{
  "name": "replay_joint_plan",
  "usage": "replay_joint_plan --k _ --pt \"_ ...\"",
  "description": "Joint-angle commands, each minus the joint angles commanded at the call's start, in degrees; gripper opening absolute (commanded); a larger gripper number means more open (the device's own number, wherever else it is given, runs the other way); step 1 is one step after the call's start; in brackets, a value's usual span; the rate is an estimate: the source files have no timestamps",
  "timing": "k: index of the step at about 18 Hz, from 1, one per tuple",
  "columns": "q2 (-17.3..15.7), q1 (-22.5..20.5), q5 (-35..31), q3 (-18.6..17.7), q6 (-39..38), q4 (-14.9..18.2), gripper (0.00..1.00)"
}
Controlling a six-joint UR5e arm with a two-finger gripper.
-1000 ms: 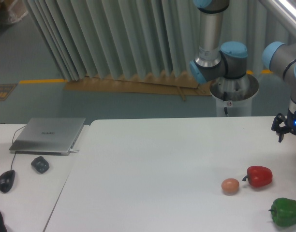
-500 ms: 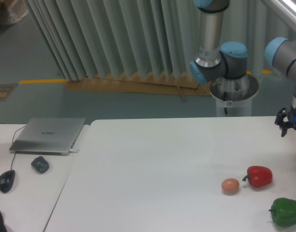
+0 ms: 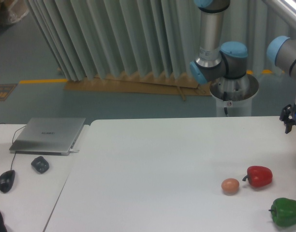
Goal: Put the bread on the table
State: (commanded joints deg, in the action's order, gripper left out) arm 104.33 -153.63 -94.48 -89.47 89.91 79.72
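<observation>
The bread is out of view in the camera frame. The large white table fills the lower part of the view, its rounded corner at the back left. My gripper hangs at the far right edge above the table's back right. It is dark with a blue light and partly cut off by the frame. Only one dark fingertip shows, and though the jaws are open, I cannot tell whether anything is held.
A red pepper, a small tan-pink ball and a green pepper lie at the table's right. A smaller desk on the left holds a laptop, a mouse and a dark lump. The arm's base stands behind the table.
The gripper has drifted to the right and slightly up, sliding further past the frame's right edge. The peppers and the ball have not moved.
</observation>
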Motion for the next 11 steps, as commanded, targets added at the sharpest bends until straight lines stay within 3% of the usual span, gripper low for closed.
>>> replay_joint_plan --k 5,6,8,11 --pt "-0.35 -3.33 0.00 -0.70 8.25 1.14 1.00" --pt "-1.13 -4.04 0.00 -1.05 7.65 3.23 1.00" --pt "-2.63 -9.55 0.35 -0.79 0.12 7.72 1.00" --pt "-2.64 -21.33 5.85 -0.44 -7.10 8.35 1.00"
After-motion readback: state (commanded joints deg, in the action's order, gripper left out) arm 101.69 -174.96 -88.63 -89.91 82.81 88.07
